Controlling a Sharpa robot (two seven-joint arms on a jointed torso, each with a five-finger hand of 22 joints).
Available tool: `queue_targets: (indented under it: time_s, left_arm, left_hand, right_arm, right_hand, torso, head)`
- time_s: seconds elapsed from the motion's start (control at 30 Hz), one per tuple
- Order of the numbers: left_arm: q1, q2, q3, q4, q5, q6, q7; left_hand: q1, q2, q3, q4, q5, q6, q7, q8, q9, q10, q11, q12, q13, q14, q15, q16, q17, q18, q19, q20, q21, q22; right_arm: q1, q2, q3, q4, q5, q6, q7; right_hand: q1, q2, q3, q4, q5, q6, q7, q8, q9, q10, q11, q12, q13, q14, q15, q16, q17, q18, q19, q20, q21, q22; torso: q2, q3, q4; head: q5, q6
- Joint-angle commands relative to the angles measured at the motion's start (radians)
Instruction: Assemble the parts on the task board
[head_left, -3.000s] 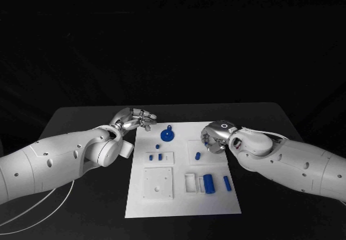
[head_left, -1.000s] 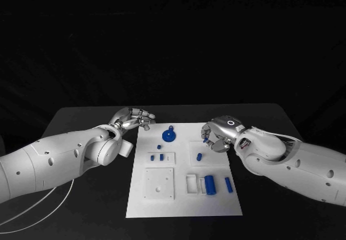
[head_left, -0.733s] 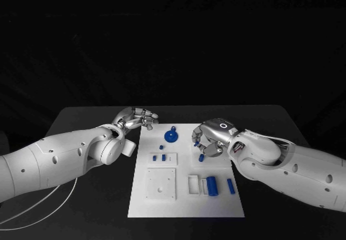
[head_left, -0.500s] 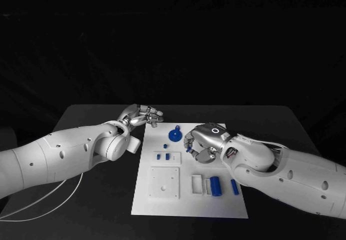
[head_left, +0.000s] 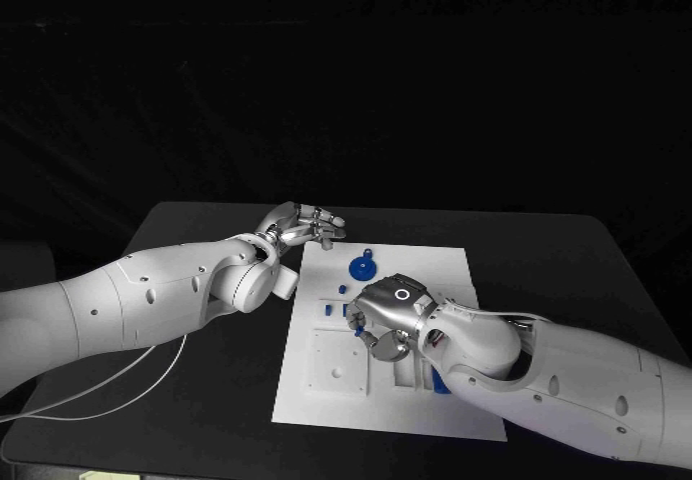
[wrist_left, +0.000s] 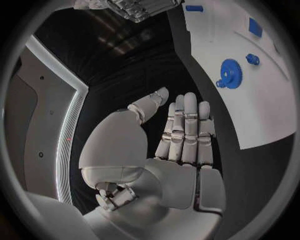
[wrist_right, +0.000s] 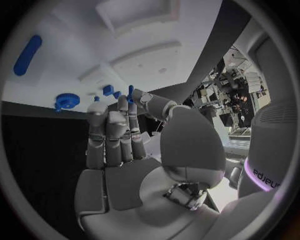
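The white task board lies in the middle of the black table. A blue gear sits near its far end, with a small blue peg just below it and another peg in a socket. My right hand hovers over the board's middle and pinches a small blue part between thumb and fingertip. In the right wrist view the gear and a long blue piece lie on the board. My left hand hangs off the board's far left corner, fingers apart, holding nothing.
A blue cylinder shows at the board's near right, partly hidden under my right arm. A white cable trails over the table at the left. In the left wrist view the gear lies beyond my left hand.
My right hand has travelled from the board's right side to over its middle, carrying the small blue part. The left hand stays by the far left corner. The camera has shifted.
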Motion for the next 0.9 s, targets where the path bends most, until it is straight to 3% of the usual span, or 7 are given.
queue_targets:
  time_s: [0.03,0.43,0.9]
  left_arm:
    - [0.002,0.005,0.001,0.002,0.008,-0.001,0.011]
    - [0.003,0.006,0.001,0.005,0.008,0.002,0.009]
    - [0.003,0.007,0.001,0.007,0.008,0.005,0.006]
  left_hand:
    - [-0.007,0.001,-0.007,0.001,-0.006,-0.005,0.0,0.003,0.001,-0.001,0.002,-0.004,0.0,0.0,0.005,-0.007,0.001,-0.005,-0.005,-0.004,-0.005,0.001]
    - [-0.007,0.001,-0.007,0.002,-0.006,-0.005,0.0,0.003,0.001,-0.001,0.002,-0.004,0.0,-0.001,0.005,-0.008,0.002,-0.005,-0.006,-0.004,-0.006,0.001]
    - [-0.008,0.0,-0.008,0.003,-0.007,-0.006,0.0,0.003,0.001,-0.001,0.003,-0.004,0.0,-0.001,0.006,-0.01,0.003,-0.005,-0.006,-0.004,-0.007,0.002]
  right_arm:
    - [-0.01,0.009,-0.003,-0.002,-0.035,0.035,-0.012]
    - [-0.019,0.021,-0.024,-0.013,-0.036,0.048,-0.014]
    - [-0.026,0.032,-0.028,-0.032,-0.04,0.049,-0.01]
  right_hand:
    - [0.005,-0.005,0.002,0.003,-0.001,0.006,0.0,0.003,0.002,0.046,0.009,-0.001,0.001,0.002,-0.006,-0.005,-0.001,0.061,-0.002,-0.006,0.001,0.013]
    - [0.004,-0.003,0.002,0.003,-0.001,0.005,0.0,0.002,0.001,0.045,0.009,-0.002,0.001,0.001,-0.005,-0.005,-0.002,0.061,-0.002,-0.006,0.001,0.013]
    - [0.003,-0.002,0.002,0.003,-0.001,0.005,0.001,0.002,0.001,0.045,0.009,-0.003,0.002,0.001,-0.005,-0.006,-0.002,0.061,-0.003,-0.006,0.0,0.013]
  torso:
    - [0.001,-0.0001,-0.0012]
    - [0.001,0.001,-0.0019]
    - [0.001,0.0015,-0.0017]
  head:
    - [0.009,-0.006]
    - [0.019,-0.017]
    - [0.025,-0.026]
